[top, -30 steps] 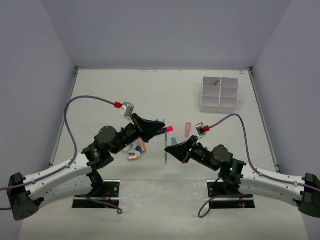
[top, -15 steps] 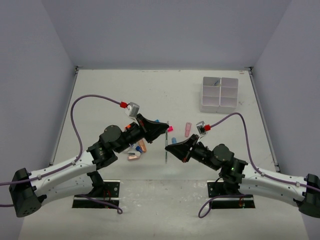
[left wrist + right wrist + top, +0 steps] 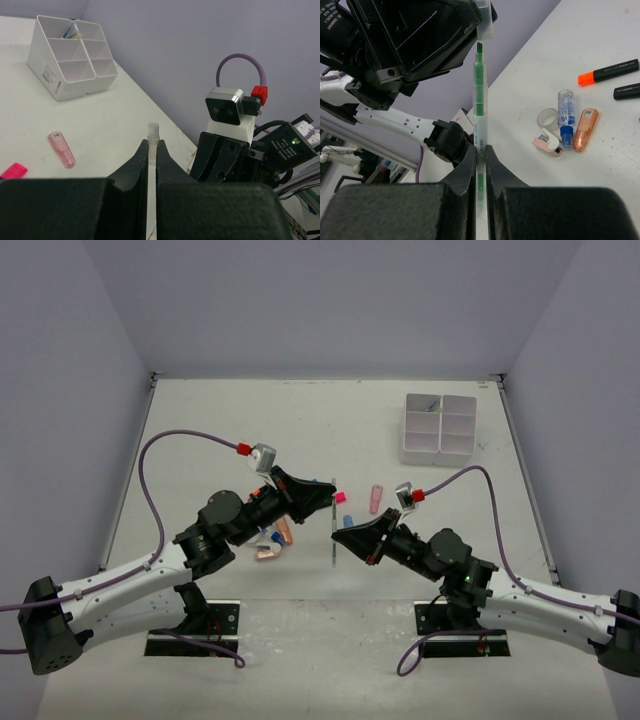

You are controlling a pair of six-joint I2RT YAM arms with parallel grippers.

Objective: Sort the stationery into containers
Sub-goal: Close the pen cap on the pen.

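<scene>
Right jaws clamp the green pen (image 3: pixel 479 110); left jaws pinch its clear cap (image 3: pixel 486 27) just above.

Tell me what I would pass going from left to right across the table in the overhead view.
copper piece → pen → pink piece → organiser

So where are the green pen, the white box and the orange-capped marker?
green pen (image 3: pixel 479 100), right wrist view, clear barrel
white box (image 3: pixel 42 60), left wrist view, side wall
orange-capped marker (image 3: pixel 609 70), right wrist view, black body
</scene>
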